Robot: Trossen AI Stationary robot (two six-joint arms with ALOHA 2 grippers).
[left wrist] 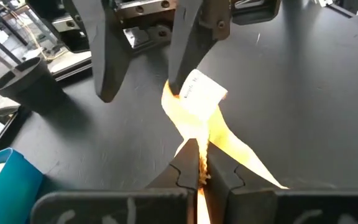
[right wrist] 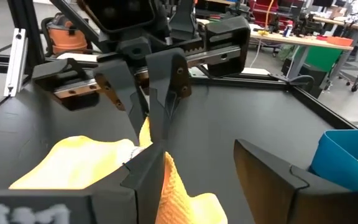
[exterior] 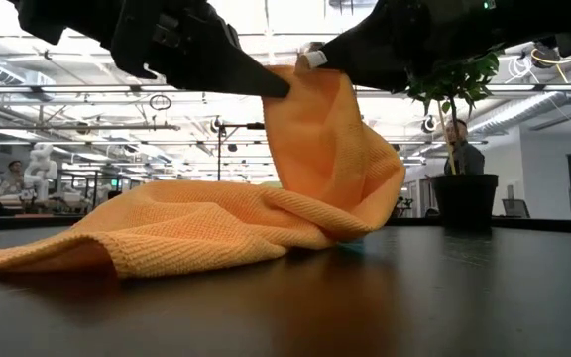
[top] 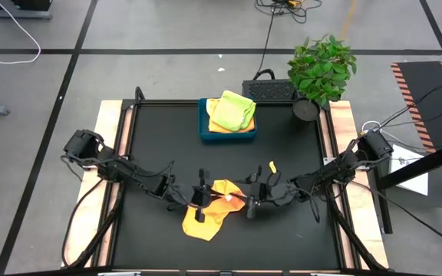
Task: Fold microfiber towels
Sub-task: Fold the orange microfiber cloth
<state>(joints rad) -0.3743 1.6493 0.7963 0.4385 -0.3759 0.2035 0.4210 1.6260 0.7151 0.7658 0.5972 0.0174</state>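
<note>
You see an orange towel [top: 212,207] with a white tag [left wrist: 202,91] on the black table [top: 298,230]. A lime-green towel [top: 232,110] lies over a yellow one in the blue tray [top: 202,123]. The plant [top: 322,65] is green, its pot [top: 306,110] dark.

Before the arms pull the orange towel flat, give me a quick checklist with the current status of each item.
1. Left end effector shut on the orange towel: ok.
2. Right end effector gripping the towel: not ok, fingers open, one against the cloth.
3. Towel spread flat: not ok, lifted and bunched.
4. Blue tray with folded towels clear of the arms: ok.
5. Plant pot clear of the right arm: ok.
</note>
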